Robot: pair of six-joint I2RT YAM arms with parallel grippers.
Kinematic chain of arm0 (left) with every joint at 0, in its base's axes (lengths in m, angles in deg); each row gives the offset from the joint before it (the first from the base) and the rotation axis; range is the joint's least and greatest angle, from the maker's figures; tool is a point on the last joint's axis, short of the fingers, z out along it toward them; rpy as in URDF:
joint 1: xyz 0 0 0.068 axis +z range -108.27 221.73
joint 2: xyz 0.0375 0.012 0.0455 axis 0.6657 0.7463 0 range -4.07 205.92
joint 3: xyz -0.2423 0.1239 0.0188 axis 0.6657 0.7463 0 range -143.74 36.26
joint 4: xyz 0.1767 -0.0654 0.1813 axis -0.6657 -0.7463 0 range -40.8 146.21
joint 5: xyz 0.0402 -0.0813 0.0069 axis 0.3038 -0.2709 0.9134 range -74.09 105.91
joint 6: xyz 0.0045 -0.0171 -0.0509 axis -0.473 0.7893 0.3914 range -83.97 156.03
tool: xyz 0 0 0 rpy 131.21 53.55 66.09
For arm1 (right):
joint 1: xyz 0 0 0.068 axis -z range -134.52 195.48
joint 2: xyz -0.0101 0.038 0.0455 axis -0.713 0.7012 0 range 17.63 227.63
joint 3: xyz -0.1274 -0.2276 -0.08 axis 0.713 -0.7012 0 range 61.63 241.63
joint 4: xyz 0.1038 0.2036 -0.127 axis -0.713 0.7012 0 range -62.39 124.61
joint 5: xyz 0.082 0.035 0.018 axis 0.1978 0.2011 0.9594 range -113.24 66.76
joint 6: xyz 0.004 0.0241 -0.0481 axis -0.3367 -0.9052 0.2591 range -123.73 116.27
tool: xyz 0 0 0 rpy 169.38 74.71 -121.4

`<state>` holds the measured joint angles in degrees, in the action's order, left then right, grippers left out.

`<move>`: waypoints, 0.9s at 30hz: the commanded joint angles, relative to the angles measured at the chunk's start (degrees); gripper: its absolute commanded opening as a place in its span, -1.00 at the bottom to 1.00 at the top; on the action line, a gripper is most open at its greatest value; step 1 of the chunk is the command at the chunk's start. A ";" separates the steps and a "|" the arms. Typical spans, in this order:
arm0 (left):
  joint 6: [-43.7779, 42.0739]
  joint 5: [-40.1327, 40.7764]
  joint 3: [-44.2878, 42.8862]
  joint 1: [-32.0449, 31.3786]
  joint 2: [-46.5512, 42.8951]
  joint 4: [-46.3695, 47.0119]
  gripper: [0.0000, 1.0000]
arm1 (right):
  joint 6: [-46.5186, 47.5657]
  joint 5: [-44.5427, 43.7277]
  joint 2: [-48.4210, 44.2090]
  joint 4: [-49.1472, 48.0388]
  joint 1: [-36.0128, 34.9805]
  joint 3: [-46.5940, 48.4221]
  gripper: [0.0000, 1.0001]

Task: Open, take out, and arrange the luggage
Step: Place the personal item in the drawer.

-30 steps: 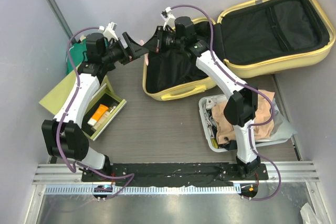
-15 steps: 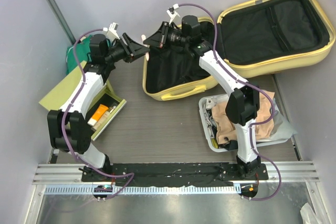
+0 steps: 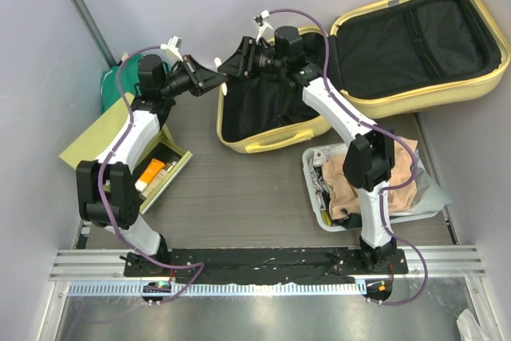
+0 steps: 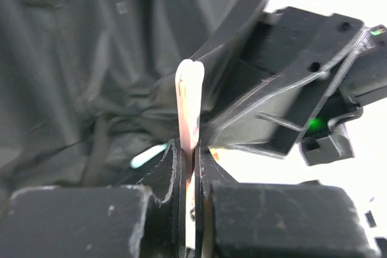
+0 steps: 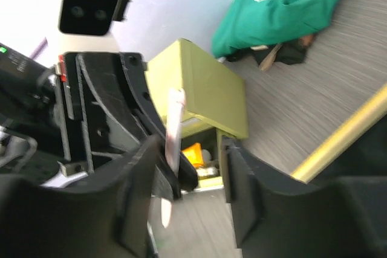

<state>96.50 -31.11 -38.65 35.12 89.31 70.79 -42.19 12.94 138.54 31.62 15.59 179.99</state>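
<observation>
The luggage (image 3: 271,140), a pale yellow hard-shell suitcase, lies open with its black lining showing and its lid (image 3: 415,37) flat at the back right. Both grippers meet over its left end. My left gripper (image 3: 214,79) (image 4: 192,155) is shut on a thin pink-white flat item (image 4: 190,95) (image 5: 174,125) that stands up edge-on between its pads. My right gripper (image 3: 230,64) (image 5: 190,167) faces it with its jaws apart on either side of the item, not touching it. Only the middle of the item is hidden in the top view.
A yellow-green box (image 3: 104,137) (image 5: 199,89) with an open compartment holding an orange thing (image 3: 150,173) sits at the left. A green garment (image 3: 116,85) (image 5: 284,4) lies behind it. At the right stands a white tray (image 3: 313,167) piled with clothes.
My left gripper has closed on the thin pink item. My right gripper, shut on it before, has opened. Both grippers have shifted slightly to the right.
</observation>
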 commanded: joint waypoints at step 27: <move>-69.61 63.81 7.42 6.35 -9.28 -75.94 -0.76 | 7.08 -18.78 -5.77 -3.66 15.30 -10.61 0.32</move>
<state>29.70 24.97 -31.38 41.48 80.28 -5.11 -34.34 -5.55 131.91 31.23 30.43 166.14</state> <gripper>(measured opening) 0.045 0.664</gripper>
